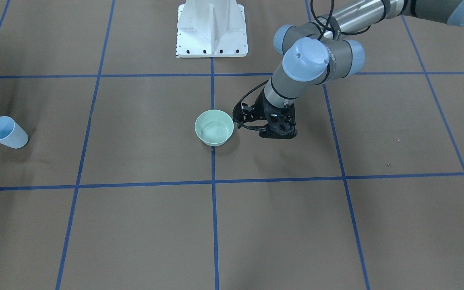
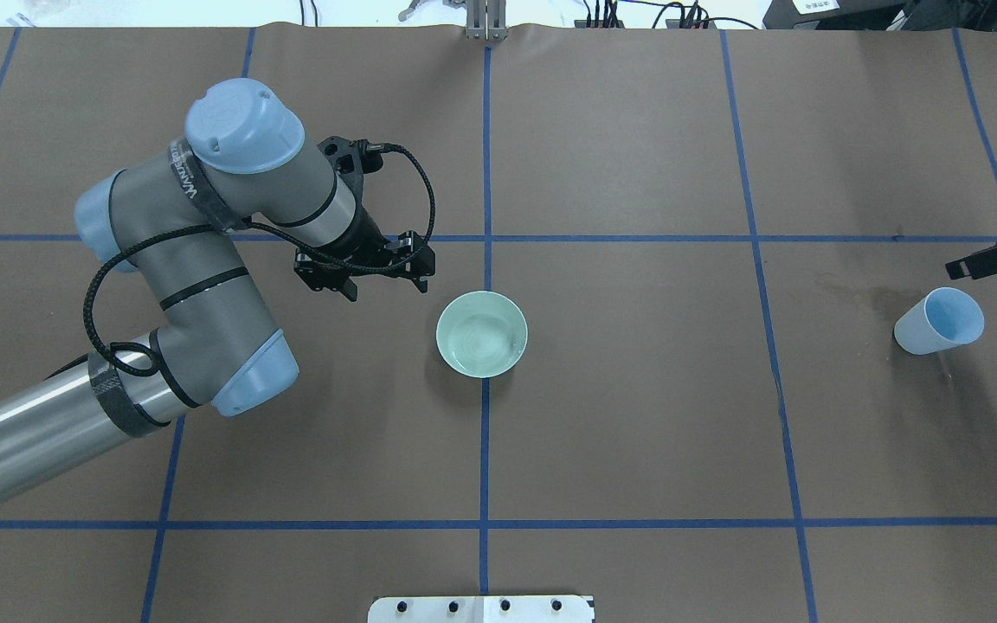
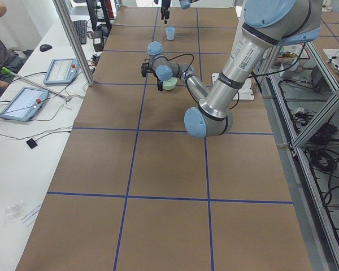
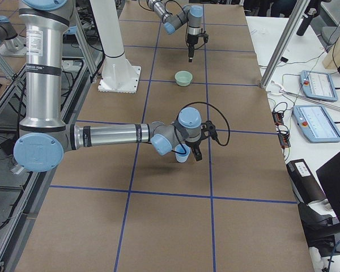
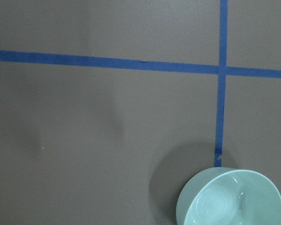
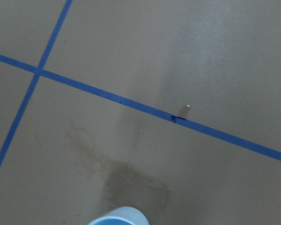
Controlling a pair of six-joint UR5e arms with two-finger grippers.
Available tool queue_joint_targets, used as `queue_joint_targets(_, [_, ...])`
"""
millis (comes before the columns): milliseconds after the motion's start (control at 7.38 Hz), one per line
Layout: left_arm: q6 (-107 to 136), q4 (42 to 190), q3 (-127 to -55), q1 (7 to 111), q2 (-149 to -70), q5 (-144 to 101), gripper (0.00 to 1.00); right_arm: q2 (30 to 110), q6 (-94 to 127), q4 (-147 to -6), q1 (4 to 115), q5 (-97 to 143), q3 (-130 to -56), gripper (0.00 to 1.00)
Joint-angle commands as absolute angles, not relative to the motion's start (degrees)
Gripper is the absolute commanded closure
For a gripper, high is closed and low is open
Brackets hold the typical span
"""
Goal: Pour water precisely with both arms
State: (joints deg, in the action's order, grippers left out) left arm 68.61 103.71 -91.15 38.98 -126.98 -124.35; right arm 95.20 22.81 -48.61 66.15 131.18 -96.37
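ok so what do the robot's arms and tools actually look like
Both the left arm and right arm are grey tubular links with shiny silver sections, light-blue round joint caps and thin black rings. A black cable loops along the left wrist, which wears a black strap with white lettering. The left tool and right tool are black and angular.

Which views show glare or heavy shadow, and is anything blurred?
Right wrist view: pale sheen on the table upper right, cup cropped at the bottom. Left wrist view: sharp, soft shadow left of the bowl. Overhead: strip past the table's far edge blown out white.
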Motion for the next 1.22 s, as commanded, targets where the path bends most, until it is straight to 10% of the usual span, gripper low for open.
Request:
queue_joint_targets(0, [68.6, 103.7, -91.2, 39.1, -126.6, -124.3, 0.0, 101.0, 28.4, -27.6, 62.3, 128.5, -96.0, 0.03])
queue_joint_targets(1085, [71.3, 103.7, -91.2, 38.7, -126.6, -124.1, 0.0, 105.8, 28.7, 2.8, 58.9, 122.8, -82.6, 0.01])
